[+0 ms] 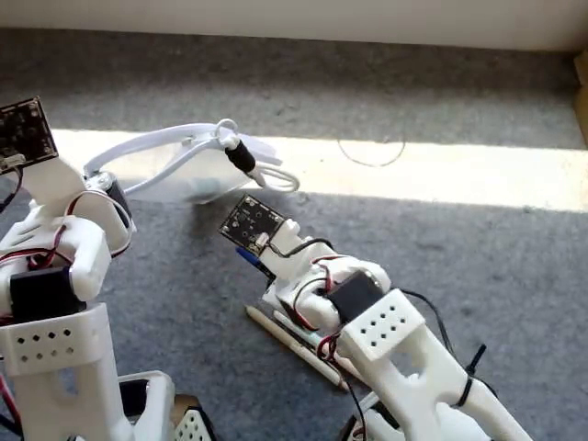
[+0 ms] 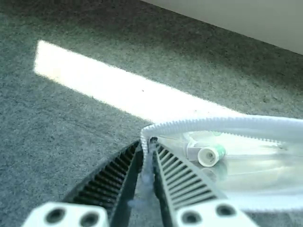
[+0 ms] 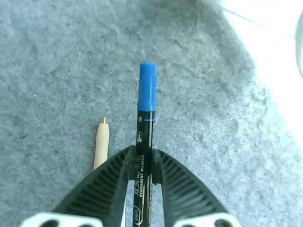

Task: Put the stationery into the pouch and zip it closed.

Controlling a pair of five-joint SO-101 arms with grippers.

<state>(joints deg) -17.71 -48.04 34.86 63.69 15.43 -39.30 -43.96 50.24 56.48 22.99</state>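
Two hands, both clenched. The left hand (image 2: 147, 143) has its fingers pressed together on the end of the pouch's (image 2: 246, 177) toothed zip rim, pinching the clear plastic at that corner. The pouch stretches away from this hand across the grey carpet (image 1: 459, 257), its mouth gaping. Inside it, just past the fingertips, lies a white stick with a green end (image 2: 209, 155). In the high view a dark-tipped piece (image 1: 241, 156) pokes out at the pouch's mouth on the side away from the left hand; what it is cannot be told.

The right hand (image 3: 144, 155) grips a blue-capped marker (image 3: 147, 90) by its black barrel. The cap juts straight out beyond the fingertips, toward the pouch, which is near but not touching. A beige pencil (image 3: 101, 142) lies on the carpet just beside this hand, roughly parallel to the marker, free of the fingers. A band of sunlight (image 1: 441, 170) crosses the carpet beyond both hands and falls on the pouch.
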